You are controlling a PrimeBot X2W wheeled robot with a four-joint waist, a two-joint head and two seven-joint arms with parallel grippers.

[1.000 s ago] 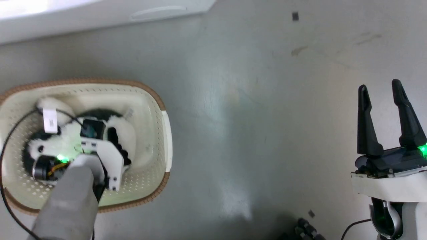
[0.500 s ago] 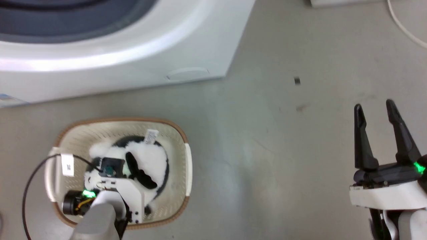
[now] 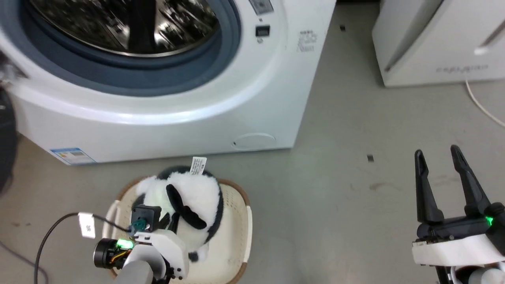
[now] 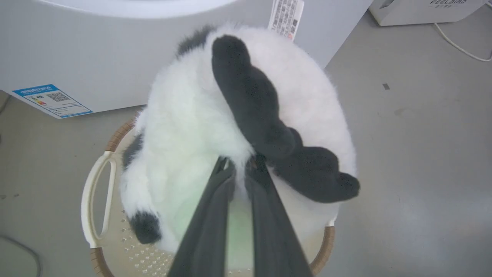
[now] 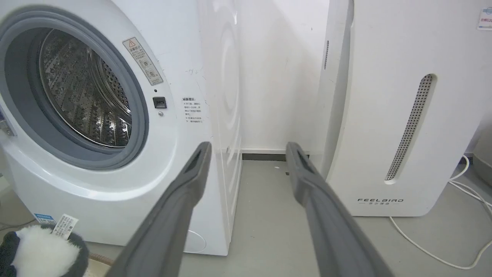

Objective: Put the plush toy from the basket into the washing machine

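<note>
Pinching the plush toy (image 3: 193,197) by its white fur, the left gripper (image 4: 240,166), fingers almost together, is holding it over the basket (image 3: 247,221), long axis pointing towards the washing machine (image 3: 256,86). The open porthole (image 3: 130,23) is lying ahead and higher; the right gripper (image 3: 438,157) is hanging spread, empty, well apart

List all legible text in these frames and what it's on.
"FEELBIRD": low on the white appliance beside the washing machine.
Too small or blurred to read: the washing machine's blue label, warning sticker and printed notice; the sewn tag on the plush toy.
</note>
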